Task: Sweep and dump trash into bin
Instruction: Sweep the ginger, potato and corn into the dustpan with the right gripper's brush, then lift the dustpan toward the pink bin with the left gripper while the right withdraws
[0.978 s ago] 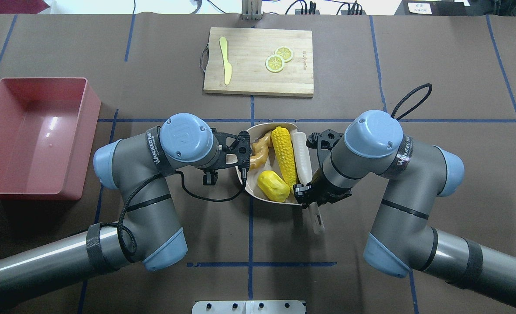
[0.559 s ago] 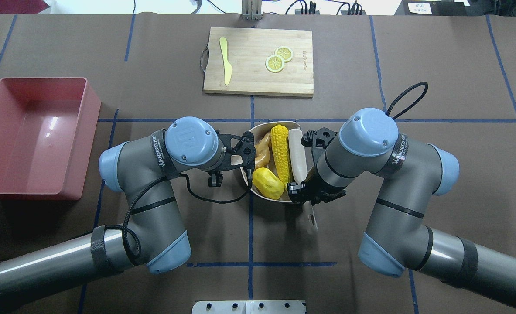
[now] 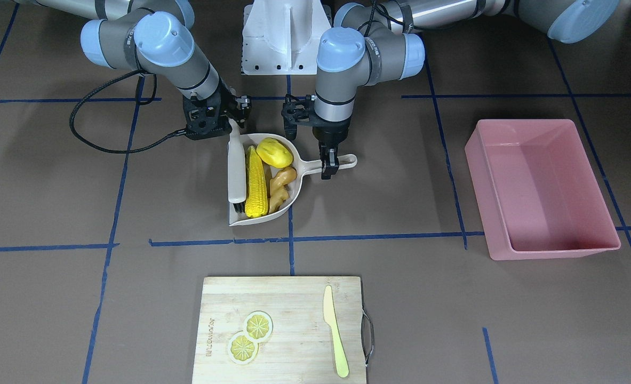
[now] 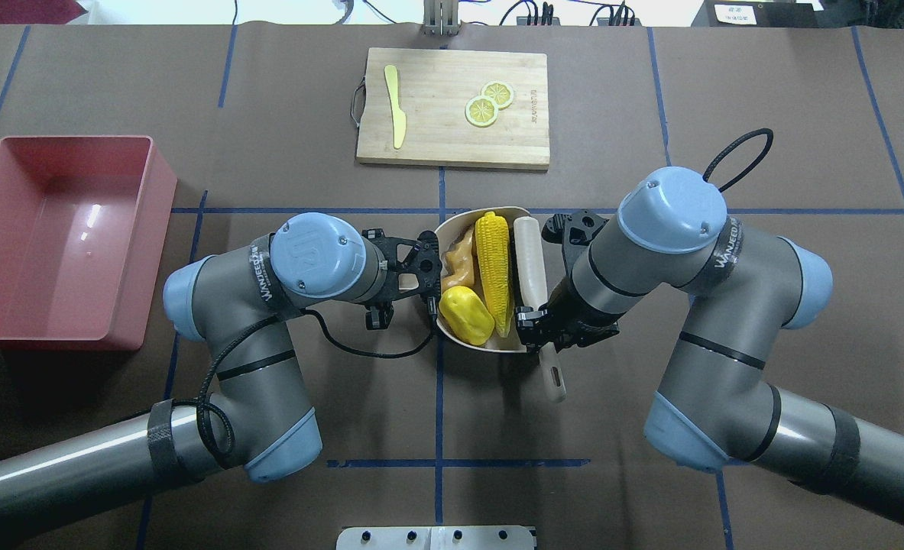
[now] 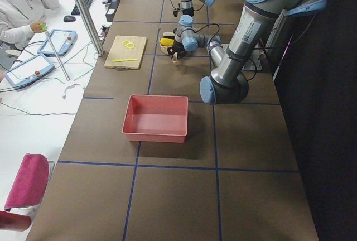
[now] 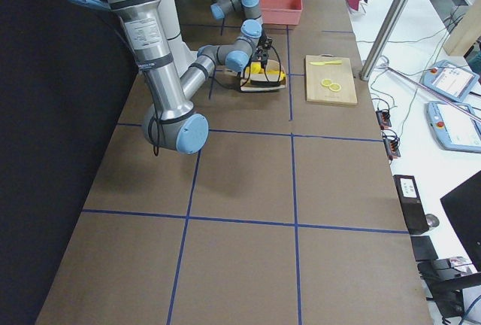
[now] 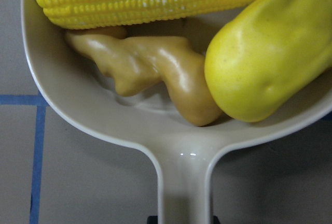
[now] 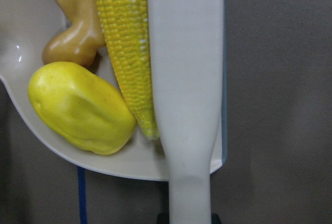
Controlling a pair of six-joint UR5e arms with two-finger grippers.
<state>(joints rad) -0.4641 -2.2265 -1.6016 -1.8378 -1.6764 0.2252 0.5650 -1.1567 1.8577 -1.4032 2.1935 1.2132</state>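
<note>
Over the past second the right arm has been pulling back toward its own side. The brush [image 4: 529, 260] is again sitting across the dustpan's [image 4: 497, 347] open mouth, and the yellow lump [image 4: 465, 315] is lying deeper in. It is resting inside the pan with the corn cob [image 4: 495, 267] and the ginger root [image 4: 459, 260]. The left gripper [image 3: 328, 161] is pinching the dustpan's handle, and the right gripper [image 4: 537, 330] is clamping the brush's handle. The pink bin [image 4: 54, 229] is standing well apart on the left arm's side, the way the handle is pointing. The pan's mouth is facing away from the bin, and the cob's long axis is running along that mouth, parallel to the brush.
</note>
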